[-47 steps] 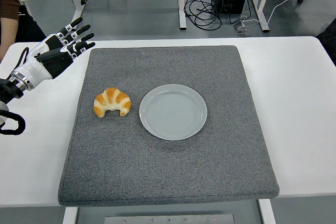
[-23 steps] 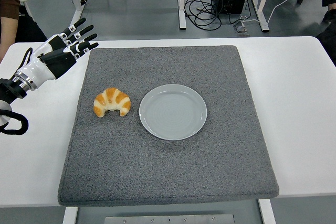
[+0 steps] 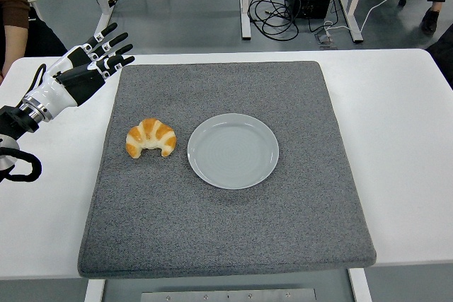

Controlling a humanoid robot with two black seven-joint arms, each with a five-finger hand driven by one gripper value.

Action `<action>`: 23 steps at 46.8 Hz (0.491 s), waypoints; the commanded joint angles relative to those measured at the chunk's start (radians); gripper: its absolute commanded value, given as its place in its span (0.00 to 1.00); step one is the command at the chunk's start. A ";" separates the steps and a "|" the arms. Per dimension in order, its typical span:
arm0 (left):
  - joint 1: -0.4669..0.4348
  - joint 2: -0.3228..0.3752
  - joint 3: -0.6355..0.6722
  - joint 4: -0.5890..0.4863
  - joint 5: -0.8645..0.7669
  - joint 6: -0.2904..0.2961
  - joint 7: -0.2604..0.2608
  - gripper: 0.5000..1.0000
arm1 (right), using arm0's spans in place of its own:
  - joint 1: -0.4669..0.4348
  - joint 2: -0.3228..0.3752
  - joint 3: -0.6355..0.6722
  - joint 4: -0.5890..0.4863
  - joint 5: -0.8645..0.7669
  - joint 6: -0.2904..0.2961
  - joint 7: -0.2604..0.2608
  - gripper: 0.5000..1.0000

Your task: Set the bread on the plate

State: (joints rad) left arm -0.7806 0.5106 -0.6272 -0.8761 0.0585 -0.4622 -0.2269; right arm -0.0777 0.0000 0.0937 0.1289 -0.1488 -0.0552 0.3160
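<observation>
A croissant is seen lying on a grey mat, well apart from the robot's left hand, which is held above the table's far left corner with fingers spread and nothing grasped. Just right of the bread, a grey plate is shown empty. The croissant's long axis runs left to right, its tips pointing toward the near edge.
</observation>
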 commanded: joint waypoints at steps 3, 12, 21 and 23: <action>0.000 -0.003 0.003 0.020 0.006 0.014 0.000 0.94 | 0.001 0.000 0.000 0.000 0.000 0.000 0.000 1.00; -0.002 -0.017 -0.002 0.022 0.047 0.016 -0.002 0.94 | 0.003 0.000 0.000 0.000 0.000 0.000 0.000 1.00; -0.005 -0.017 0.003 0.020 0.052 0.016 -0.003 0.94 | 0.004 0.000 0.000 0.000 0.000 0.000 0.000 1.00; -0.011 -0.017 0.003 0.020 0.066 0.016 -0.006 0.94 | 0.004 0.000 0.000 0.000 0.000 0.000 0.000 1.00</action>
State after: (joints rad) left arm -0.7849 0.4949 -0.6254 -0.8552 0.1107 -0.4463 -0.2303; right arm -0.0736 0.0000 0.0937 0.1288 -0.1488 -0.0552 0.3160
